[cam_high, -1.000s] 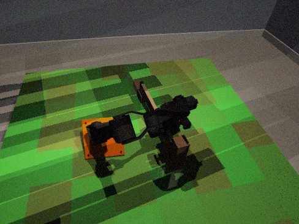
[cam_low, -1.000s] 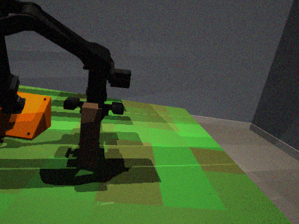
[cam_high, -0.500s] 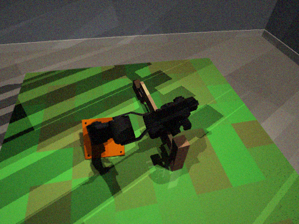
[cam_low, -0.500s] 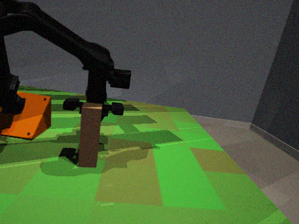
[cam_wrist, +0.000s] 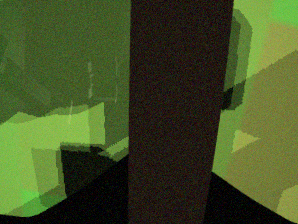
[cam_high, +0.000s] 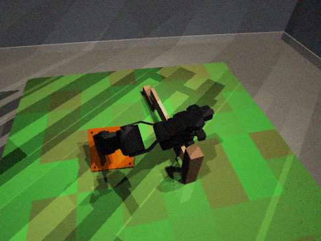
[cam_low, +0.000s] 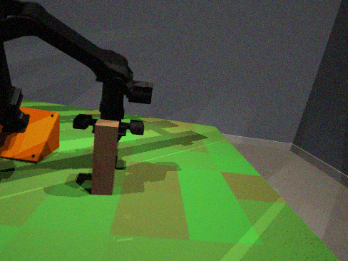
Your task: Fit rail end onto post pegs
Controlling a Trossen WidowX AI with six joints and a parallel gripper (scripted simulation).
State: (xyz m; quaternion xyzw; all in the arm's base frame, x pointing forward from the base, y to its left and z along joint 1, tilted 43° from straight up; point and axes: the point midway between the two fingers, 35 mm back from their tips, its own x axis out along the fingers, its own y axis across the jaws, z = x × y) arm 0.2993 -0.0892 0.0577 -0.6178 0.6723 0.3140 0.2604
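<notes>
I have the gripper (cam_high: 181,145) clamped on the near end of the bed rail (cam_high: 160,107), lifted just behind the post (cam_high: 192,163) so its holes can meet the pegs, far end at the footboard block (cam_high: 148,93).
</notes>
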